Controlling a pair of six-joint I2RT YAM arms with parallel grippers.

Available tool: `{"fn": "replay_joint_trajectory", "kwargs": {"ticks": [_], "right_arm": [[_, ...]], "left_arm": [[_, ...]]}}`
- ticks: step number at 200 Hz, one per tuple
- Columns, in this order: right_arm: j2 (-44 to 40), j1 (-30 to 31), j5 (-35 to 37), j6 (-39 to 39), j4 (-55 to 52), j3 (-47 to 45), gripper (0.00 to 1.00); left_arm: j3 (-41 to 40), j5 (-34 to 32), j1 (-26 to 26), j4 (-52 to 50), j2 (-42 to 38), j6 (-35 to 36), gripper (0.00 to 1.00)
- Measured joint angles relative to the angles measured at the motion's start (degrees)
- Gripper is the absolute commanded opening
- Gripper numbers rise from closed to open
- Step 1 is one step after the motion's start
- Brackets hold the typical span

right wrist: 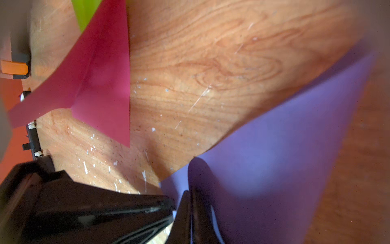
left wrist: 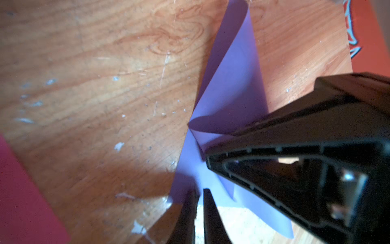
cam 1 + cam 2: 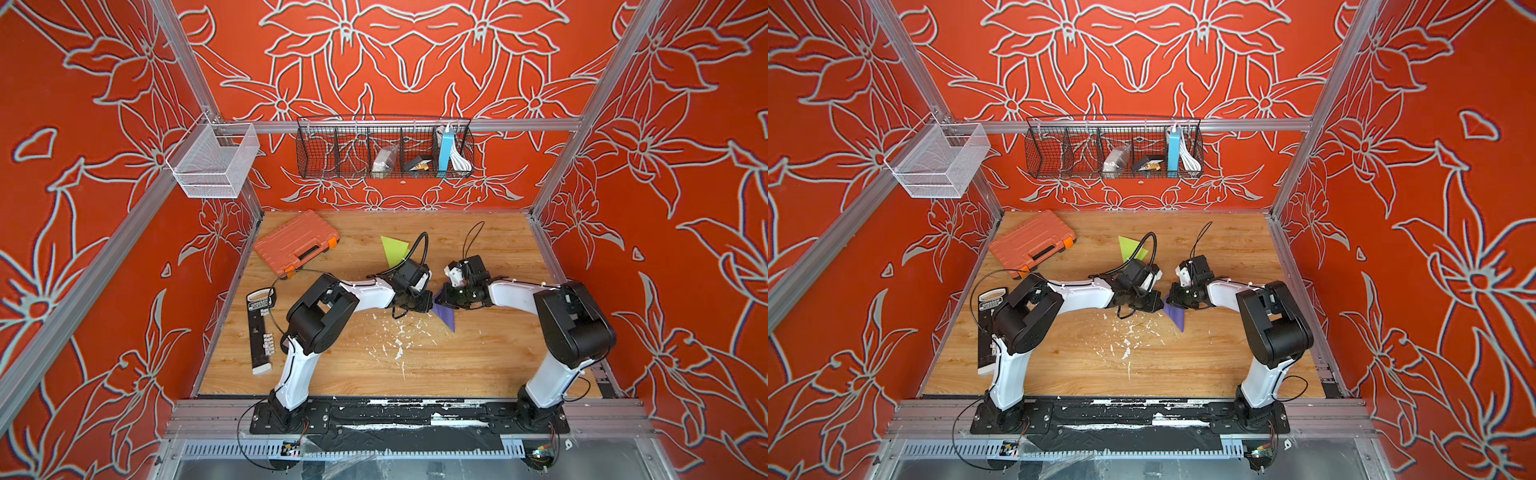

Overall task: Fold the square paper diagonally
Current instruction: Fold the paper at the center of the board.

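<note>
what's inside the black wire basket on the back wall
In the black wire basket: an upright blue box, a white cable beside it, a silvery bag and a dark item. What lies beneath them is covered.

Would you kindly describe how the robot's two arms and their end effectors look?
The left arm and right arm have white link shells joined by bulky black joint housings, on black base plates. The left end effector and right end effector are black, with tapering ribbed fingers. A thick black cable loops above the left wrist; a thin black wire above the right.
</note>
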Motion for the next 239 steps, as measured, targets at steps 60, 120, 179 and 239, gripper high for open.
{"fn": "replay_joint_trajectory", "kwargs": {"ticks": [60, 120, 179, 239], "right_arm": [[0.57, 0.33, -0.04, 0.15, 1.27, 0.28, 0.17], [0.50, 0.70, -0.85, 0.39, 1.84, 0.68, 0.40], [0.09, 0.96, -0.07, 0.04, 1.11, 0.83, 0.26], [0.09, 0.96, 1.38, -0.44, -1.27, 0.81, 0.06]], "left_arm": [[0.00, 0.04, 0.00, 0.07, 0.04, 0.00, 0.13], [0.00, -0.52, 0.00, -0.07, 0.04, -0.02, 0.11], [-3.39, -7.85, 0.09, -2.80, -3.98, -0.90, 0.04], [-3.87, -7.87, 0.35, -4.33, -4.85, -1.07, 0.09]]}}
